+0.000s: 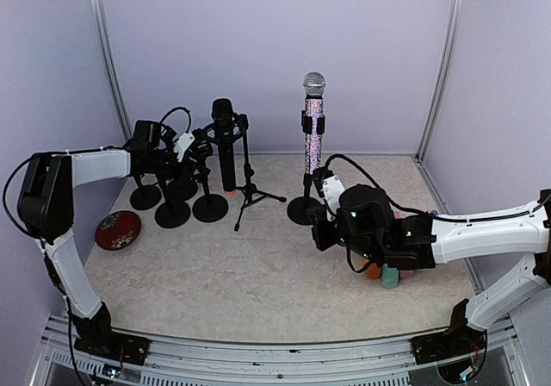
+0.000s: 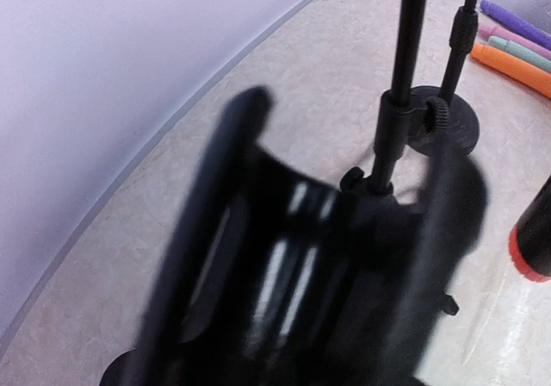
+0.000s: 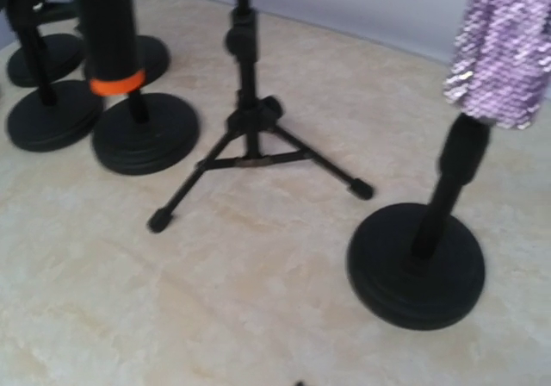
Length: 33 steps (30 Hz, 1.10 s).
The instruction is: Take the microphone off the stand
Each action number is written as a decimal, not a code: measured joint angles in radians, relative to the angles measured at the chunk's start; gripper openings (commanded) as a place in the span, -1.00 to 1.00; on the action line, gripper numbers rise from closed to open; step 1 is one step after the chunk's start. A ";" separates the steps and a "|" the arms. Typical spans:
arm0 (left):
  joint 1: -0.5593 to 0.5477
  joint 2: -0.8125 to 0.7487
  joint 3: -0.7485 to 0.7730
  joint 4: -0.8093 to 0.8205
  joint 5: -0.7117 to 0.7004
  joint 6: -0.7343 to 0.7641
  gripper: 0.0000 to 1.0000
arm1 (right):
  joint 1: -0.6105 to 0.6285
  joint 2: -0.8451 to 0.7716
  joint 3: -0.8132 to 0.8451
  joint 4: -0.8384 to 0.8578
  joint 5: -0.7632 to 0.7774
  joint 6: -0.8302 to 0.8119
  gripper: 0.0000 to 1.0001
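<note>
The sequined microphone (image 1: 313, 132) is seen upright in the clip of its round-based stand (image 1: 303, 209), just right of the tripod stand (image 1: 250, 192). A black microphone (image 1: 225, 145) with an orange ring is likewise held upright just left of the tripod stand. Which of the stands carries it cannot be told for certain. Neither microphone has been lifted out, but others already lie on the table, so the task is judged to be well under way: approach, grasp and removal of these two are all left to be done.

The right gripper (image 1: 323, 222) is clenched, with nothing seen in it. It is held high over the worktop (image 1: 241, 274), to the right of the tripod stand and near the round-based stand. The left gripper (image 1: 196, 145) is placed among the cluster of stands left of the tripod stand, near the black microphone. Its wrist view is blurred, so whether it is released or grasping anything cannot be told.
</note>
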 measured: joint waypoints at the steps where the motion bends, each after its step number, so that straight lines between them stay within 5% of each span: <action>1: 0.002 0.000 0.000 0.010 -0.014 -0.001 0.41 | -0.011 -0.002 0.000 0.000 0.000 0.000 -0.64; 5: 0.011 -0.013 -0.002 0.010 -0.059 -0.001 0.97 | -0.082 -0.010 0.004 -0.004 -0.014 -0.011 -0.22; 12: 0.016 -0.126 -0.011 -0.090 -0.090 -0.054 0.98 | -0.261 -0.011 0.104 -0.025 -0.094 -0.075 0.36; 19: 0.022 -0.313 -0.014 -0.206 -0.083 -0.139 0.98 | -0.386 0.093 0.333 -0.007 -0.227 -0.164 0.60; 29: 0.022 -0.509 -0.037 -0.339 -0.080 -0.175 0.97 | -0.402 0.347 0.644 -0.052 -0.293 -0.243 0.43; 33: 0.022 -0.533 -0.054 -0.373 -0.080 -0.172 0.98 | -0.402 0.364 0.658 -0.071 -0.285 -0.245 0.11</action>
